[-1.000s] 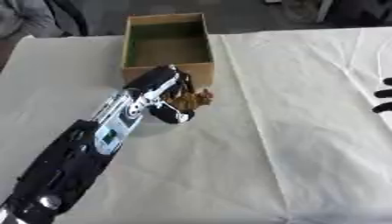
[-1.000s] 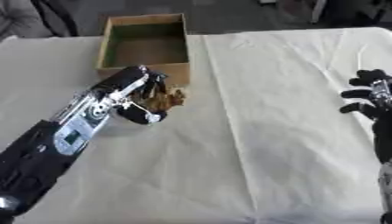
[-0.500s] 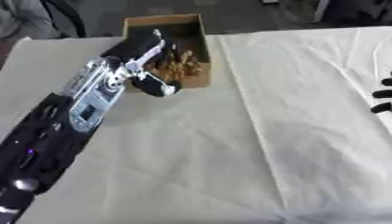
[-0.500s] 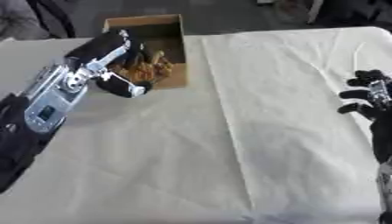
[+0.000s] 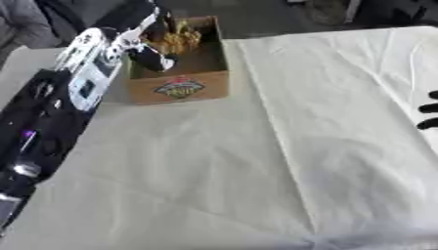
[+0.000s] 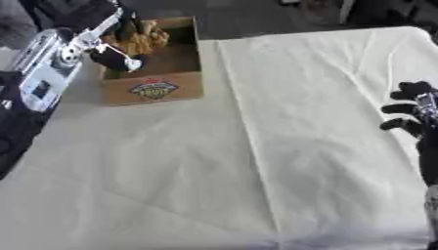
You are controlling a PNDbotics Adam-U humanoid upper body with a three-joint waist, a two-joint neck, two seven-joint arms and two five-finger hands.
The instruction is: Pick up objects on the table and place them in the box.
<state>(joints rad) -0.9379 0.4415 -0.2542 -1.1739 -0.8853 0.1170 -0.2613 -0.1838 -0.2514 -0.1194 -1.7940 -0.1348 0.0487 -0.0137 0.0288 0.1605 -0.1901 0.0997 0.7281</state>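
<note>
A brown cardboard box (image 5: 180,87) with a diamond-shaped logo on its front stands at the table's far left. Over its open top my left hand (image 5: 141,34) is shut on a yellowish-brown lumpy object (image 5: 181,38), which hangs just above the inside of the box. The arm runs down the left side of the view. At the right edge my right hand (image 6: 415,113) rests with fingers relaxed, holding nothing.
A cream cloth (image 5: 256,161) with creases covers the whole table. Beyond the far edge the floor is dark.
My left hand has carried the yellowish-brown object from the cloth in front of the box up and over its open top. The camera has barely moved. The right hand has stayed put.
</note>
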